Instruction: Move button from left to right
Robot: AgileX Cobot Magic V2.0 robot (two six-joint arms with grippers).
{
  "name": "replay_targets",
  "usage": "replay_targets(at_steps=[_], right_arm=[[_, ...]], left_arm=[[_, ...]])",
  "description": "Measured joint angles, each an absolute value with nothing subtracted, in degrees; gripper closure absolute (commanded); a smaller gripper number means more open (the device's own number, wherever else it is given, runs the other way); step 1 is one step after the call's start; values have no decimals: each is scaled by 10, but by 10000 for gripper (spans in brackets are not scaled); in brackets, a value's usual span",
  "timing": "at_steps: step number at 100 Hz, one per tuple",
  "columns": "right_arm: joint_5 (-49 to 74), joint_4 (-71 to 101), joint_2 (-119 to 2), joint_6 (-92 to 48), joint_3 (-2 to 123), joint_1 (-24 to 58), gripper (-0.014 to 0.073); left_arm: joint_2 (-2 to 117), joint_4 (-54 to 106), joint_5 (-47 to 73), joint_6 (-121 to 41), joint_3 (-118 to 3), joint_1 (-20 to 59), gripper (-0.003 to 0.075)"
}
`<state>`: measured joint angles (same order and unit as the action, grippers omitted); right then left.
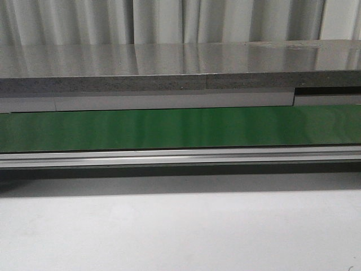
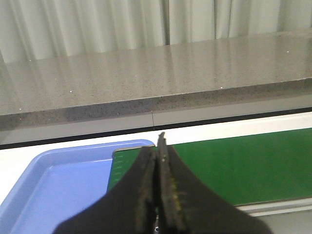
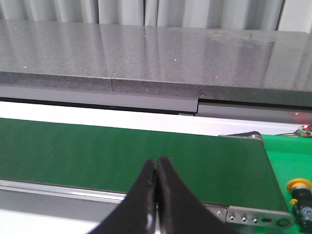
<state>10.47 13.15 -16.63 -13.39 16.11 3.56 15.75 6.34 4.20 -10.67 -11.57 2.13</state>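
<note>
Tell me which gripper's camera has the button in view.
The right gripper: its wrist view shows the yellow-capped button just past the green belt's end. The left gripper sees only a blue tray and belt.

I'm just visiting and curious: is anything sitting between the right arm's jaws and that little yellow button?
Nothing visible does. In the right wrist view the right gripper is shut and empty above the green belt. The button stands off to one side, just past the belt's metal end plate, on a green surface. The stretch between them looks bare.
</note>
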Motion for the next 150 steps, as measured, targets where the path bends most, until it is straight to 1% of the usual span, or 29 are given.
replay_targets(at_steps=[10,20,51,150], right_arm=[[77,76,-145,-61,127,49,662],[54,51,-113,-19,87,54,662],[42,39,2,0,-7,54,662],[42,38,6,0,-16,54,662]], left_arm=[[158,63,42,-107,-116,21,741],[158,63,42,-107,-116,21,741],[158,63,42,-107,-116,21,741],[158,63,41,-107,-116,21,741]])
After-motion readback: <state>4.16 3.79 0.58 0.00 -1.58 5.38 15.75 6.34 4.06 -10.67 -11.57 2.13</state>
